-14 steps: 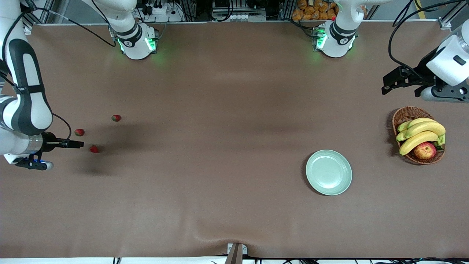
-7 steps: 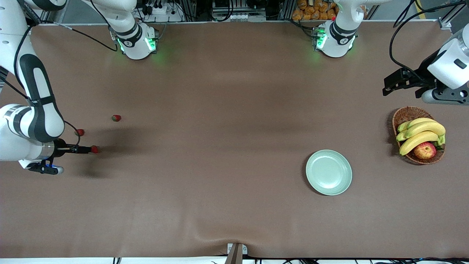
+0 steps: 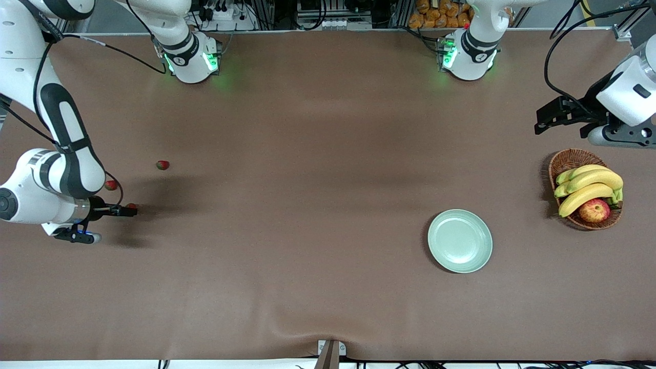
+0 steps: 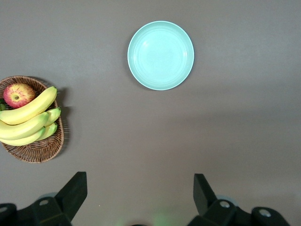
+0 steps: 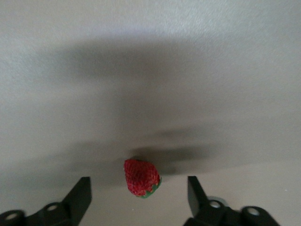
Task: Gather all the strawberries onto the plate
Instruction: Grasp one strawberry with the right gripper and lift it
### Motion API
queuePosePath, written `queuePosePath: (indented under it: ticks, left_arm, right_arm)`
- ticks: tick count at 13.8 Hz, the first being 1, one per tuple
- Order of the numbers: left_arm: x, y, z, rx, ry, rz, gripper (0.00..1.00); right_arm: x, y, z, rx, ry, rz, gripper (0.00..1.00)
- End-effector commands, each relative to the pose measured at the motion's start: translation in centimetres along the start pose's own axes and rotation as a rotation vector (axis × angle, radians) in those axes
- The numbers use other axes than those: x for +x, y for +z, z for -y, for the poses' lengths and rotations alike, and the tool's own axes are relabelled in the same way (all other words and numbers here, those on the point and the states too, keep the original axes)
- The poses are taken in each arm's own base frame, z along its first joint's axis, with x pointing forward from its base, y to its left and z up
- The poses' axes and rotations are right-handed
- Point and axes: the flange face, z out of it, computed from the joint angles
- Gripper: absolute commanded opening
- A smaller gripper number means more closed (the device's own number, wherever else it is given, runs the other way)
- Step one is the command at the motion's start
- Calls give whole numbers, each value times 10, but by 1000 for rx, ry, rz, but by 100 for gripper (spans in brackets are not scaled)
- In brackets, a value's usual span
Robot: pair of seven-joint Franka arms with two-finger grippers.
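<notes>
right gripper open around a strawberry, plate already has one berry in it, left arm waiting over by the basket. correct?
Not quite: the plate is empty, as the left wrist view shows. The rest holds: the right gripper is open around a strawberry, and the left gripper waits beside the basket.

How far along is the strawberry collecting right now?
Nothing is done: the plate holds no berries. In hand: the right hand, open, straddles one strawberry on the table. Left: all three strawberries, including two nearby. The left hand waits, open.

Bare brown table (image 3: 307, 179) separates 3 strawberries (image 3: 162, 165) from the plate (image 3: 460, 241); the basket (image 3: 566, 161) crowds the left arm's edge.
</notes>
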Motion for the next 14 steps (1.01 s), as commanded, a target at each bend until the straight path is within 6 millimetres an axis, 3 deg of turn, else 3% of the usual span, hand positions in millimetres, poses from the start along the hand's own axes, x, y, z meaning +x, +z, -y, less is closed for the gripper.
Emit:
queuePosePath:
  ticks: [1, 3, 6, 8, 11, 13, 14]
  left_arm:
    - [-1, -1, 0, -25, 19, 10, 100]
    - [0, 0, -2, -25, 22, 12, 100]
    - [3, 5, -3, -26, 23, 23, 100]
    - [4, 5, -4, -34, 23, 23, 100]
    - [4, 5, -2, -34, 20, 21, 100]
    - [4, 5, -2, -34, 20, 21, 100]
    - [4, 6, -2, -34, 20, 24, 100]
  right_arm:
    - [-6, 14, 4, 1, -18, 18, 77]
    - [-9, 20, 2, 2, -16, 27, 75]
    - [-8, 22, 2, 1, -16, 21, 61]
    - [-6, 21, 4, 0, -19, 12, 46]
    - [-4, 18, 9, -4, -29, 5, 15]
    - [-4, 13, 14, -6, -35, 5, 1]
    - [-4, 9, 15, -7, -35, 6, 0]
